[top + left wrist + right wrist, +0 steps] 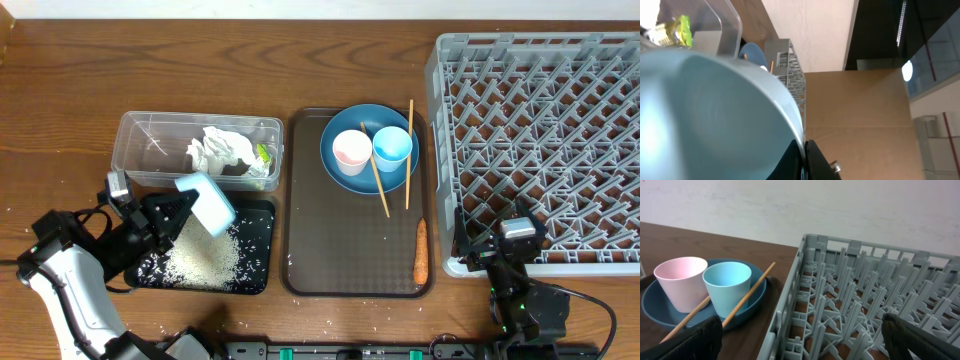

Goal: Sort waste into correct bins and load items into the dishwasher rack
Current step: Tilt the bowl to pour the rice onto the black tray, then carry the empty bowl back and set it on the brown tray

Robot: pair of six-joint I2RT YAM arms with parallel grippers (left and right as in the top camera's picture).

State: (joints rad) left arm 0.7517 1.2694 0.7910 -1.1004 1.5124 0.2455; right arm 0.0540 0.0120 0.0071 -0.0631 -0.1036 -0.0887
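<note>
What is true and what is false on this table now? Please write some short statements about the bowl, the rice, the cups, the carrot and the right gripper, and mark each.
1. The left gripper holds the small light-blue bowl tilted over the black tray. True.
2. The rice grains lie in the clear tub. False: they lie in the black tray.
3. The pink cup and the light-blue cup stand on the dark-blue plate. True.
4. The carrot lies in the dishwasher rack. False: it lies on the brown tray.
5. The right gripper holds a chopstick. False: it is open, and both chopsticks rest across the plate.
</note>
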